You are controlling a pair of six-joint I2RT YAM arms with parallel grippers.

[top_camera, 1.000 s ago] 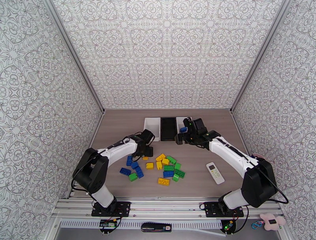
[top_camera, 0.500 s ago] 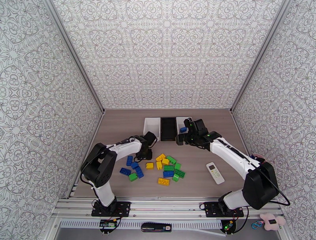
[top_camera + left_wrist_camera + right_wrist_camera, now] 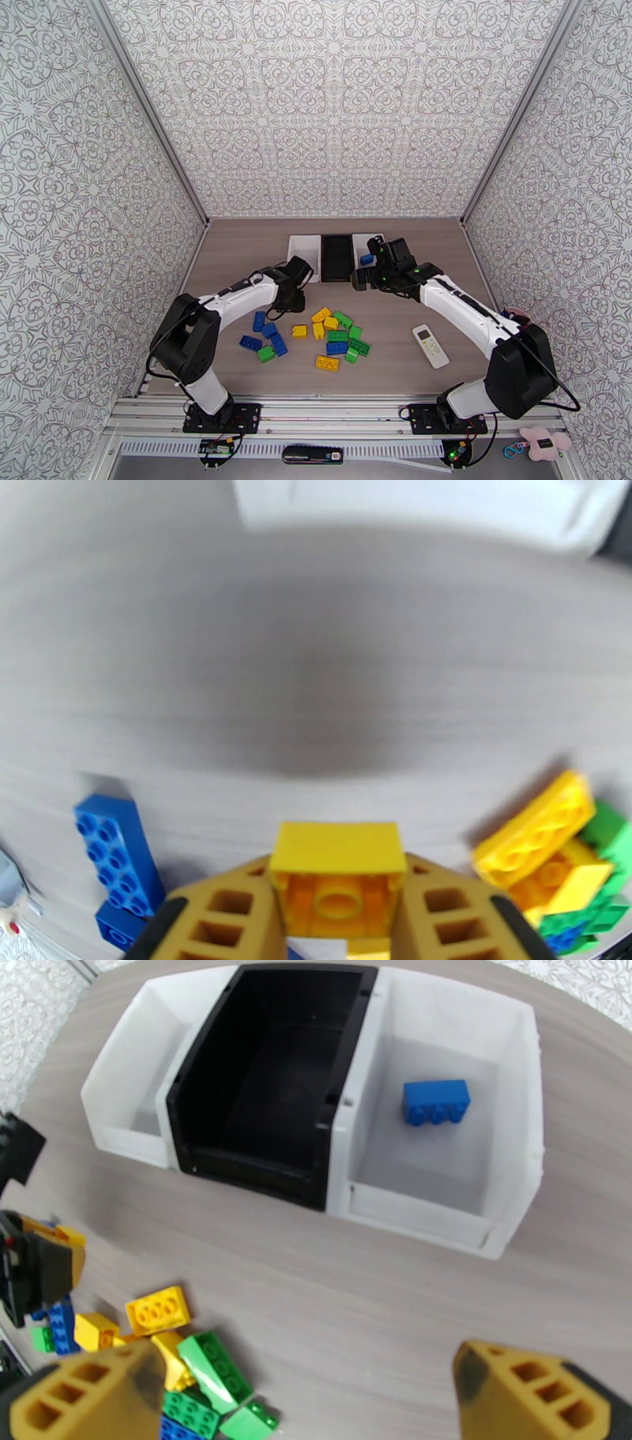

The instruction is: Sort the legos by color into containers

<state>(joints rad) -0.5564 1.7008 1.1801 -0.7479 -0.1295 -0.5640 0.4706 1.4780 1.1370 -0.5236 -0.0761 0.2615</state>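
Note:
My left gripper [image 3: 291, 303] is shut on a small yellow lego [image 3: 337, 875], held just above the table at the back edge of the pile. The loose legos [image 3: 316, 335], blue, yellow and green, lie scattered in the middle of the table. Three containers stand in a row at the back: a white bin [image 3: 118, 1118], a black bin [image 3: 268, 1094] and a white bin [image 3: 521, 1118] holding one blue lego [image 3: 436, 1101]. My right gripper [image 3: 308, 1402] hangs open in front of the bins, nothing between its fingers.
A white remote control [image 3: 430, 346] lies on the right of the table, in front of the right arm. Patterned walls close in the table on three sides. Bare wood lies between the pile and the bins.
My left gripper has shut on the yellow lego at the pile's back edge, and the left arm's elbow has shifted. The right arm has stayed still.

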